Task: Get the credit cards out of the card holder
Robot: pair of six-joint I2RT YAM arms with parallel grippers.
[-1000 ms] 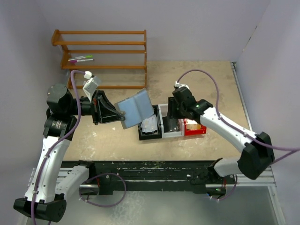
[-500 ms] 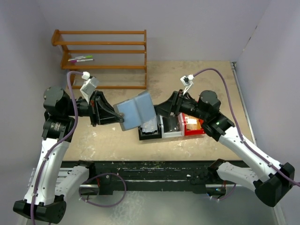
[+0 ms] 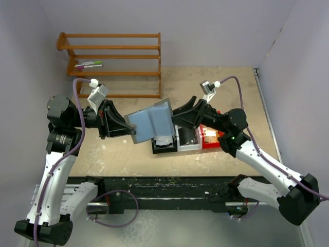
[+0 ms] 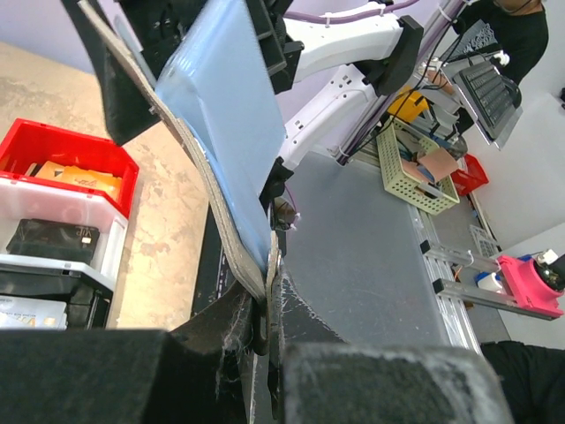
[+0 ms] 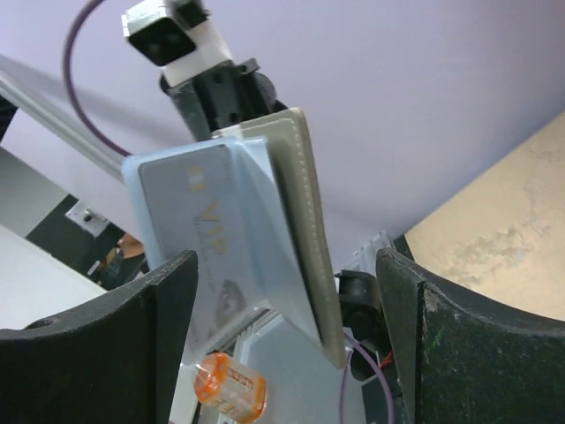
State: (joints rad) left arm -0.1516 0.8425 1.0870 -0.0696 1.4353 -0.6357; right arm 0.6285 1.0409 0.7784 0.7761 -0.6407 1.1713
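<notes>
The blue-grey card holder (image 3: 150, 122) is held up in the air, open and tilted, above the bins. My left gripper (image 3: 134, 133) is shut on its lower left corner; the pinch shows in the left wrist view (image 4: 265, 300). My right gripper (image 3: 176, 117) is open at the holder's right edge, and in the right wrist view the holder (image 5: 300, 221) stands between its spread fingers (image 5: 168, 344). A pale silvery card (image 5: 190, 216) marked VIP lies on the holder's inner face. A tan-gold card (image 4: 75, 181), a black card (image 4: 48, 238) and a pale card (image 4: 22, 309) lie in the bins.
A black bin (image 3: 156, 148), a white bin (image 3: 188, 146) and a red bin (image 3: 214, 144) stand side by side under the holder. A wooden rack (image 3: 113, 49) with markers (image 3: 88, 65) stands at the back left. Walls close in the left, back and right.
My right arm has lifted off the bins and swung left, bringing its open gripper up to the holder's right edge. The left gripper has kept the holder raised and tilted.
</notes>
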